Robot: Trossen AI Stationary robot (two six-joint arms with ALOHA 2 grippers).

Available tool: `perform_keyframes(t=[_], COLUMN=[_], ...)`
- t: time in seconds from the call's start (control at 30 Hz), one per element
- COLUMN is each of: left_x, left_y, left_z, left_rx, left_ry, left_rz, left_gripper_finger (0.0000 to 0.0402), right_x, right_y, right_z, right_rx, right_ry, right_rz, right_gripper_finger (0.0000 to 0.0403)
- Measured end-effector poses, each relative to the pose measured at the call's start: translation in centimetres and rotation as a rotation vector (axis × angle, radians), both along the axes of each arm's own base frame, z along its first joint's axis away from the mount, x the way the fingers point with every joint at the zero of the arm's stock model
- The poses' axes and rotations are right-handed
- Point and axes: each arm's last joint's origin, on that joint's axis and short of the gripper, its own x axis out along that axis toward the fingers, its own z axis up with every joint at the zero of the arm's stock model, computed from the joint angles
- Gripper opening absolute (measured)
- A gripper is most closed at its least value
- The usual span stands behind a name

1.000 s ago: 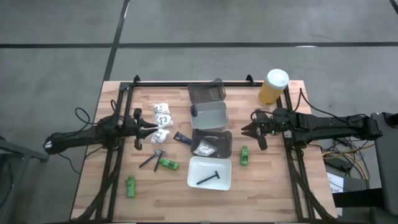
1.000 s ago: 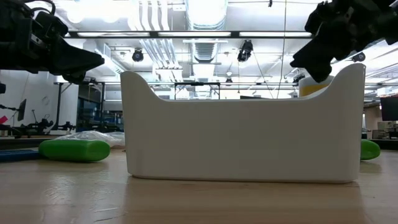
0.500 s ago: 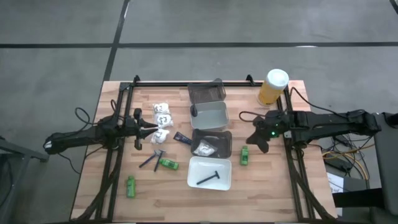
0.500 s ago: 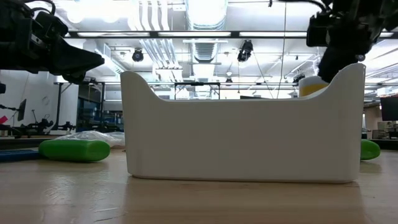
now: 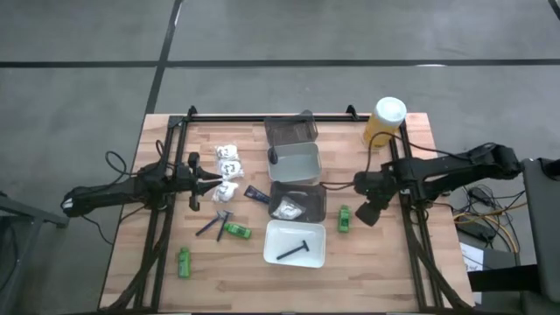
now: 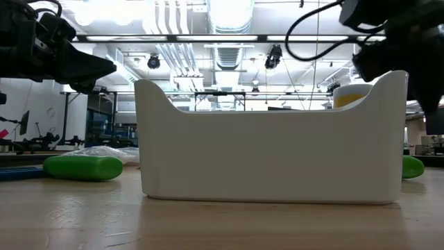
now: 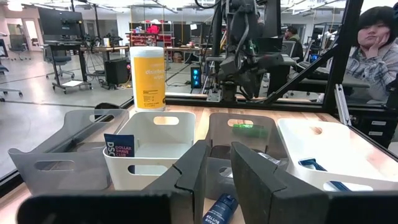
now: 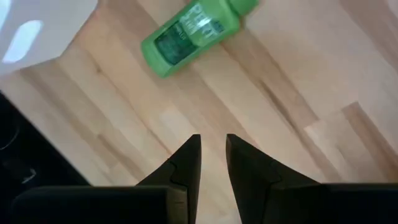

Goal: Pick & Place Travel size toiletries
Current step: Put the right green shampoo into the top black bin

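The right wrist view shows the small bright green plastic bottle (image 8: 191, 32) lying flat on the wooden worktop (image 8: 298, 106), capped end pointing diagonally away. The right gripper (image 8: 212, 149) is held above it, fingers (image 8: 186, 163) nearly closed and empty; the left gripper (image 7: 216, 163) is likewise narrowly parted, grasping nothing.

Even, bright overhead light falls on the pale wooden slatted table (image 5: 376, 254) in the high view, with only soft, short shadows under the 2 arms. In the low view, long ceiling strip lamps (image 6: 229, 10) at 12 o'clock glare white, leaving the tall white plastic tray (image 6: 270, 149) backlit and the near tabletop soft. The right wrist view is blurred: the small bright green plastic bottle (image 8: 196, 34) at 12 o'clock smears, its label unreadable. The left wrist view is sharp far off, hazy near its 2 dark fingers (image 7: 249, 168)
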Motion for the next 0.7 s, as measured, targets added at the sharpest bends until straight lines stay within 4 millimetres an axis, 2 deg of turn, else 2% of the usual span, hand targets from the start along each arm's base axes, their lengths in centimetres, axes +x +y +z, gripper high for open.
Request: perform_keyframes(t=[0.2,0.33,0.53,0.7], left_x=[0.0,0.0,0.0,0.0], left_y=[0.0,0.0,0.0,0.0], left_z=[0.0,0.0,0.0,0.0], left_rx=[0.0,0.0,0.0,0.0], left_ry=[0.0,0.0,0.0,0.0], left_rz=[0.0,0.0,0.0,0.0], left_gripper_finger=[0.0078,0.0078,0.0078,0.0078], right_x=[1.7,2.0,2.7,3.3], right_y=[0.1,0.5,0.4,0.2], right_z=[-1.3,-2.6,-3.5,-3.0], right_rx=[-0.008,-0.016,-0.019,-0.093], right_ry=[0.014,0.019,0.064,0.052], right_rz=[0.026,0.069,-0.084,-0.189], right_gripper_finger=[0.0095,0.0108,0.0145,0.0189])
